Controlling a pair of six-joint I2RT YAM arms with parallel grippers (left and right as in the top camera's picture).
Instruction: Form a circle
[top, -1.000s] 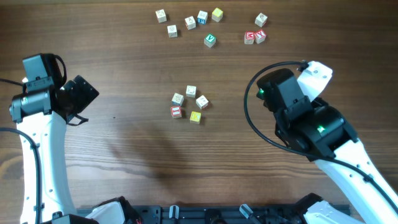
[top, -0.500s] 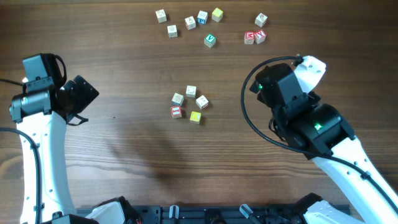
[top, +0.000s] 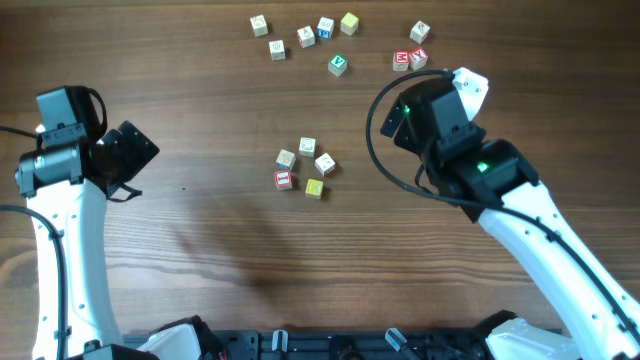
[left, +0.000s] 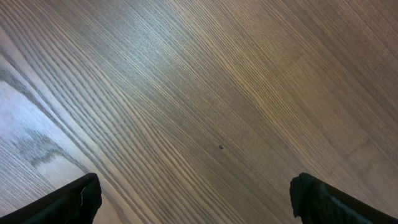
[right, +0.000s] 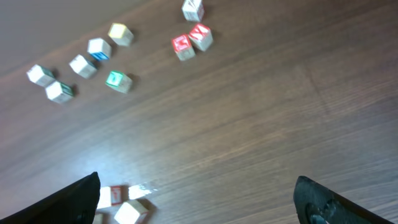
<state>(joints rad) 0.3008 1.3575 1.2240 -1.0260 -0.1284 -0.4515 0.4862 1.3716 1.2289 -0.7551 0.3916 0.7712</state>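
The circle (top: 304, 167) is a small ring of wooden letter cubes at the table's middle: three pale cream, one red-faced (top: 283, 179) and one yellow (top: 315, 188). Only its three cream cubes (right: 130, 211) show in the right wrist view, at the lower left beside the left fingertip. My right gripper (right: 199, 198) is open over bare wood, to the right of the ring. Far to the ring's left, my left gripper (left: 198, 198) is open with only wood grain between its fingers.
Loose cubes lie along the far edge: a green-faced cube (top: 338, 65), a yellow one (top: 348, 22), several pale ones (top: 306, 37) and two red-faced cubes (top: 409, 59) just beyond the right arm (top: 450, 140). The left arm (top: 70, 170) stands at the left side.
The right arm has swung toward the far side and a little left, closer to the two red-faced cubes. The left arm and all the cubes have stayed put.
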